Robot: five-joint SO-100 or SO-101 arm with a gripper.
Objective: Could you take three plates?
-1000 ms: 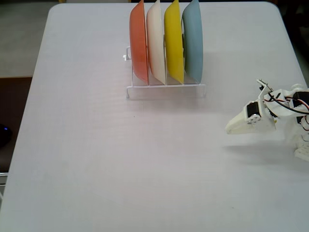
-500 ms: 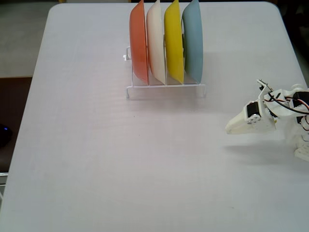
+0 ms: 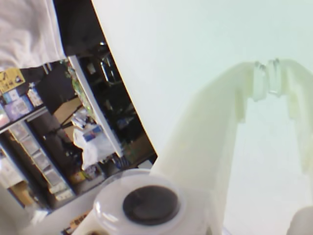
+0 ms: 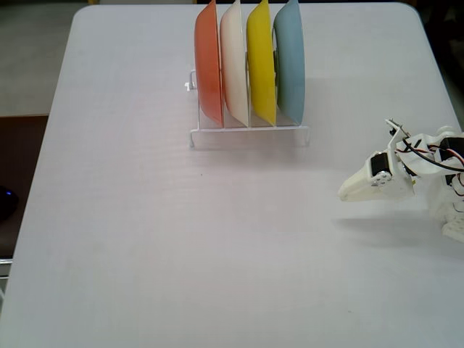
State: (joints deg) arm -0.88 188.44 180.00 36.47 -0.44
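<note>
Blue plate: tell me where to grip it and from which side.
Grip the blue plate by its upper rim. It stands on edge at the rack's right end in the fixed view, with the yellow plate close on its left. Coming from above or the open right looks best for the hand.

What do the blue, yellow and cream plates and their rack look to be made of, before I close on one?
In the fixed view, the blue plate, yellow plate and cream plate look like glossy moulded plastic: flat even colour, soft sheen, thin rims. Glazed ceramic cannot be ruled out. The rack looks like thin white-coated wire, judging by its slim rods.
</note>
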